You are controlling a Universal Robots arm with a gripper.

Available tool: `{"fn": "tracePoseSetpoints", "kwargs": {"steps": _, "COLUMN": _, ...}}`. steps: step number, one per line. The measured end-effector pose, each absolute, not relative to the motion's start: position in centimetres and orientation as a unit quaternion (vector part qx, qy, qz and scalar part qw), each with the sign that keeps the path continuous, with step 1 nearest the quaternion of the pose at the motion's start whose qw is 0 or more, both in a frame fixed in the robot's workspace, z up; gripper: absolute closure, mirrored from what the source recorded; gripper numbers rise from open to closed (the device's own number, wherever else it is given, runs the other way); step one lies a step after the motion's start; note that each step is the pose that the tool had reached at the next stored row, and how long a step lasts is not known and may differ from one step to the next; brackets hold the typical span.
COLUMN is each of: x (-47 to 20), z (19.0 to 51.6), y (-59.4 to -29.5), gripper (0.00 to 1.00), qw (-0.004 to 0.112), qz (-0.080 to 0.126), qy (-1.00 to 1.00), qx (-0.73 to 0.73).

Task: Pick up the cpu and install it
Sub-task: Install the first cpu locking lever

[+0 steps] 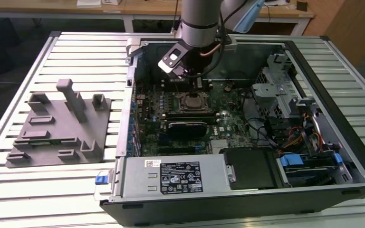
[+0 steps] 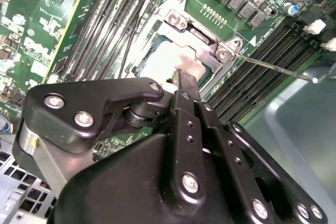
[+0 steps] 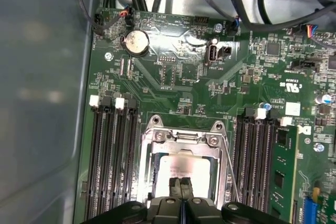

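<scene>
In both wrist views the tool (image 3: 181, 184) covers the near part of the cpu (image 3: 184, 169), so whether its fingertips touch the silvery top cannot be told. The first wrist view's bottom edge cuts off the tool's black body. In the exterior view the arm (image 1: 198, 19) runs out at the top edge and hides the computer case's (image 1: 334, 52) rear wall behind it.

Little text on any surface can be read here

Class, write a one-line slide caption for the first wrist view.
Tool with fingers together over the cpu seated in the motherboard socket.
</scene>
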State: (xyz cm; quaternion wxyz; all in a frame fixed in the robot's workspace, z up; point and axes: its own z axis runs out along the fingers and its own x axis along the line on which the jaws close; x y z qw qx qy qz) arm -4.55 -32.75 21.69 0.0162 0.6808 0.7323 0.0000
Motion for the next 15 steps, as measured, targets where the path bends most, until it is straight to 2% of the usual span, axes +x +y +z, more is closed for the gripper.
{"fn": "tracePoseSetpoints", "kwargs": {"steps": 15, "x": -4.5, "z": 24.8, "y": -32.7, "gripper": 0.89, "qw": 0.016, "qz": 0.000, "qy": 0.732, "qx": 0.681}}
